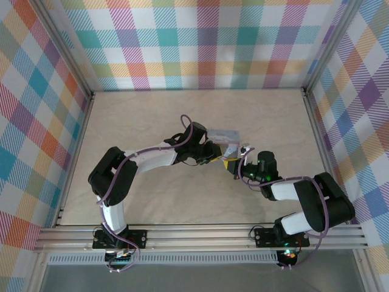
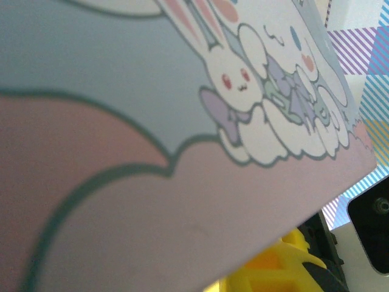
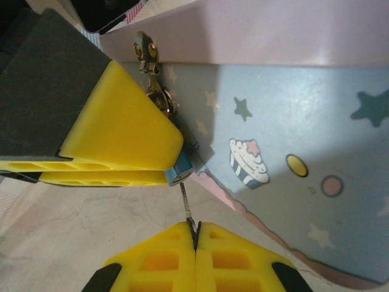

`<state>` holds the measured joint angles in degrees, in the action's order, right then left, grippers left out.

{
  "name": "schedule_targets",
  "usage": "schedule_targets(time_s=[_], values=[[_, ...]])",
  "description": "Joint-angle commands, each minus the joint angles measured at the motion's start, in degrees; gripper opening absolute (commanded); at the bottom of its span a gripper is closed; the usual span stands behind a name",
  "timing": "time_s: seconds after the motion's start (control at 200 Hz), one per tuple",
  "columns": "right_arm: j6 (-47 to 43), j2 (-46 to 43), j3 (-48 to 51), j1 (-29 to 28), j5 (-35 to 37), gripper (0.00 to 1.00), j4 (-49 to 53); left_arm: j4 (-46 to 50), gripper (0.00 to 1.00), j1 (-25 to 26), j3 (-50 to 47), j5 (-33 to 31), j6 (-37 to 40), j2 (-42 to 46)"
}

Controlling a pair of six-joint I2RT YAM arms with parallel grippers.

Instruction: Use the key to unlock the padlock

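Note:
In the right wrist view the padlock (image 3: 180,170) is a tiny blue-teal body nipped at the tips of my left gripper's yellow fingers (image 3: 121,125), right against the cartoon tin (image 3: 292,146). My right gripper (image 3: 196,234) is shut on the key (image 3: 187,204), a thin silvery shaft whose tip meets the padlock's underside. The key's head is hidden between the pads. From above, the left gripper (image 1: 220,159) and right gripper (image 1: 239,163) meet beside the tin (image 1: 223,135). The left wrist view has the tin's lid (image 2: 182,152) close up, with a yellow finger (image 2: 285,267) below it.
A brass hasp (image 3: 148,58) on the tin sits just above the left gripper's fingers. The pale marble-pattern tabletop (image 1: 182,201) spreads all round the tin, bounded by checked walls (image 1: 200,42) and a metal rail (image 1: 200,234) at the near edge.

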<state>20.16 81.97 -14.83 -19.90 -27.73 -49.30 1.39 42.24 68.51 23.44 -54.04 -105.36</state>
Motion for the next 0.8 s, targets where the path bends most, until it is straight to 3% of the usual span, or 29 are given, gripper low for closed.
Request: schedule_targets(time_s=[0.0, 0.53, 0.795], values=[[-0.04, 1.0, -0.79, -0.2, -2.24, 0.01, -3.15, -2.11, 0.05, -0.46, 1.91, 1.17, 0.16, 2.34], [-1.35, -1.86, 0.24, -0.19, 1.08, 0.01, -0.27, -1.96, 0.05, -0.47, 1.3, 0.91, 0.24, 2.62], [-0.76, -0.28, -1.2, -0.21, -0.98, 0.01, -1.44, -2.12, 0.05, -0.4, 1.36, 1.18, 0.25, 2.62]])
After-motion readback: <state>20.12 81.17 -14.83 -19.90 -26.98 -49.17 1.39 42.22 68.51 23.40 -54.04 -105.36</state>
